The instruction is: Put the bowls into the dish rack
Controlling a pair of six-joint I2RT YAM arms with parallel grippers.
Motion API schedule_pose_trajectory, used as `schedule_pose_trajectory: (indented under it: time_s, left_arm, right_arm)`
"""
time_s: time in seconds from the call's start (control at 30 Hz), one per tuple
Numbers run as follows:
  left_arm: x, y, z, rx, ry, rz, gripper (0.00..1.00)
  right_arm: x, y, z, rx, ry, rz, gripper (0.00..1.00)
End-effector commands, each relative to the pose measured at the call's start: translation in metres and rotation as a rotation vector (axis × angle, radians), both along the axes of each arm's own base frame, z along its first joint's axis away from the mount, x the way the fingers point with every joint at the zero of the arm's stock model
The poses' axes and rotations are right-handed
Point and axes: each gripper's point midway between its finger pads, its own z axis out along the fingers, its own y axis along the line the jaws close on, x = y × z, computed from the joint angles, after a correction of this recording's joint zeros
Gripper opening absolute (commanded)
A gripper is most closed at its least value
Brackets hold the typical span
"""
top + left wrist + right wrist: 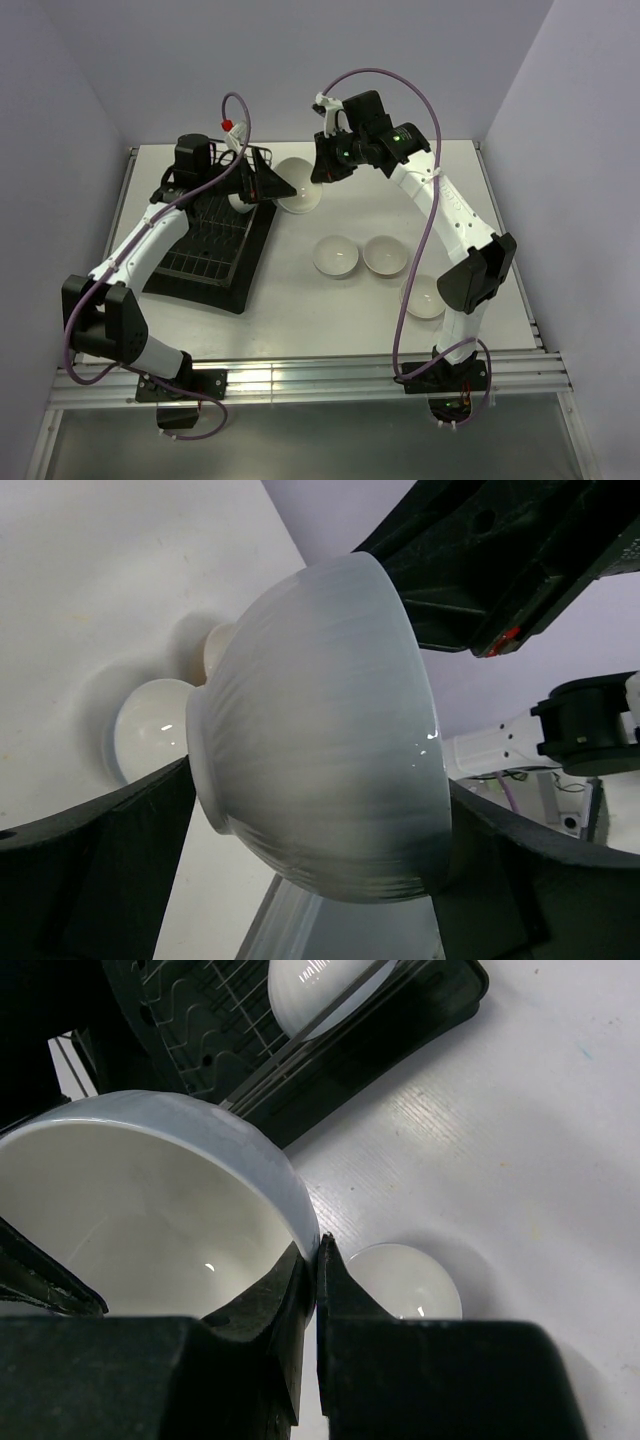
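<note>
A white bowl (300,190) hangs just right of the dish rack (205,240), and only my right gripper holds it. My right gripper (322,170) is shut on its rim (300,1210), one finger inside and one outside. My left gripper (275,183) spans it from foot to rim; in the left wrist view the bowl (320,730) fills the gap and both fingers are closing on it. A second bowl (241,203) stands in the rack's far right corner and also shows in the right wrist view (320,990). Three more bowls (336,257), (384,255), (424,296) lie on the table.
The rack sits on a black tray (240,285) at the table's left. The right arm's elbow (478,270) hangs over the nearest loose bowl. Pale lavender walls close the back and both sides. One table bowl (405,1280) lies under the right wrist.
</note>
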Motion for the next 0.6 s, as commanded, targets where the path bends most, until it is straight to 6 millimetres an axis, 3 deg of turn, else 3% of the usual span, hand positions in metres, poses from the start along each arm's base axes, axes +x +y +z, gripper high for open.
schedule_pose_trajectory:
  time_s: [0.0,0.17,0.27,0.37,0.4,0.5,0.57]
  left_arm:
    - [-0.013,-0.004,0.026,-0.086,-0.062,-0.053,0.91]
    - [-0.015,-0.003,0.028,-0.095,-0.068,-0.043,0.78]
    - [-0.015,-0.003,0.03,-0.099,-0.071,-0.038,0.64]
    - [-0.016,-0.003,0.031,-0.106,-0.074,-0.037,0.45]
    - [-0.016,-0.002,0.031,-0.106,-0.072,-0.035,0.29]
    - [-0.013,-0.001,0.029,-0.09,-0.076,-0.017,0.0]
    - [-0.011,0.001,0.03,-0.083,-0.083,0.0,0.0]
  right_arm:
    - [-0.005,0.008,0.064,0.139,-0.137,0.033,0.0]
    - [-0.005,0.009,0.061,0.138,-0.127,0.038,0.0]
    - [-0.005,0.009,0.059,0.133,-0.121,0.037,0.0]
    - [-0.005,0.009,0.056,0.127,-0.114,0.04,0.0]
    - [-0.004,0.009,0.054,0.122,-0.111,0.038,0.0]
    - [-0.003,0.009,0.053,0.12,-0.105,0.035,0.14]
    - [-0.003,0.009,0.052,0.12,-0.103,0.034,0.39]
